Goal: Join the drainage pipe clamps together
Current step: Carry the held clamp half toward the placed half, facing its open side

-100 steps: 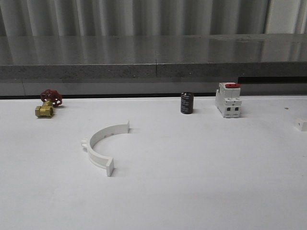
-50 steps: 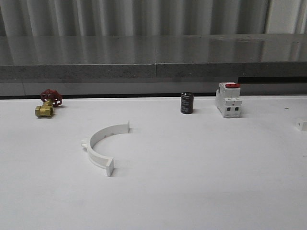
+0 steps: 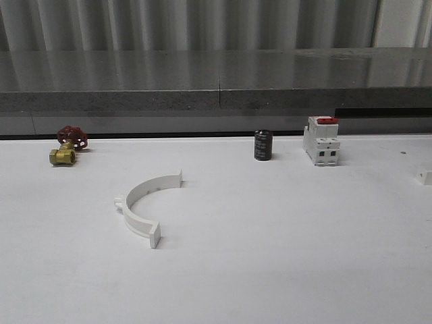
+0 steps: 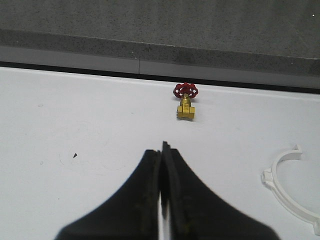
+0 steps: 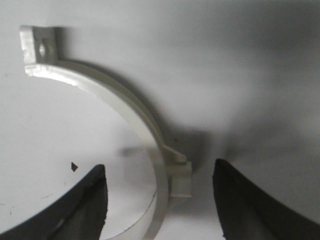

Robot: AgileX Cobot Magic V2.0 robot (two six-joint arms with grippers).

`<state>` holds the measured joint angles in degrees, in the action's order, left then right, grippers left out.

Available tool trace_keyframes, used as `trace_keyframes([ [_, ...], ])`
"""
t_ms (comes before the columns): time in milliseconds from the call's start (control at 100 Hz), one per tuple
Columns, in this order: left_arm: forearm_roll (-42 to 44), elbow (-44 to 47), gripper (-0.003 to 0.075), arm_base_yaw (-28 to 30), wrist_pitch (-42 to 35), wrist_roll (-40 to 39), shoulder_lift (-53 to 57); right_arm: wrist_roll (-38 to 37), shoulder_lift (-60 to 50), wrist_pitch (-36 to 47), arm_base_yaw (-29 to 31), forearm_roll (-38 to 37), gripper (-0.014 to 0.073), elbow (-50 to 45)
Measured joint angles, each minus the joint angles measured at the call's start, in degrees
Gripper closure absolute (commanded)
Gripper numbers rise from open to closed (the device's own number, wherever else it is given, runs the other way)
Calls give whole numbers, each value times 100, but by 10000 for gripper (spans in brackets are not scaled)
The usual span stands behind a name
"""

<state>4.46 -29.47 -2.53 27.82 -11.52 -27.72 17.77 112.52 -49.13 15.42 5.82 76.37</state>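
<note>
A workshop or industrial test bench: a plain white table backed by a grey speckled ledge and corrugated metal wall. Hardware parts sit along the far edge, including a brass valve with a red handwheel, a small dark cylindrical capacitor, and a white circuit breaker with a red switch; a white pipe clamp half lies nearer the front.

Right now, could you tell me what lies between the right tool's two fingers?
In the right wrist view, a white clamp half lies on the table between the right tool's open fingers, its outer lug centred there.
</note>
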Motion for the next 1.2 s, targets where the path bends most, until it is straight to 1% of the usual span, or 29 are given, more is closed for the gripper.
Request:
trace_keyframes([
  [840,0,0,741,0,0,0,0,5,0,45,0,0,126,0],
  [1080,0,0,741,0,0,0,0,5,189,48,0,80,126,15],
  [1150,0,0,741,0,-9,0,0,5,198,48,0,94,141,19],
  [1180,0,0,741,0,-9,0,0,5,198,48,0,108,160,19],
  [1200,0,0,741,0,-9,0,0,5,198,48,0,108,190,28],
])
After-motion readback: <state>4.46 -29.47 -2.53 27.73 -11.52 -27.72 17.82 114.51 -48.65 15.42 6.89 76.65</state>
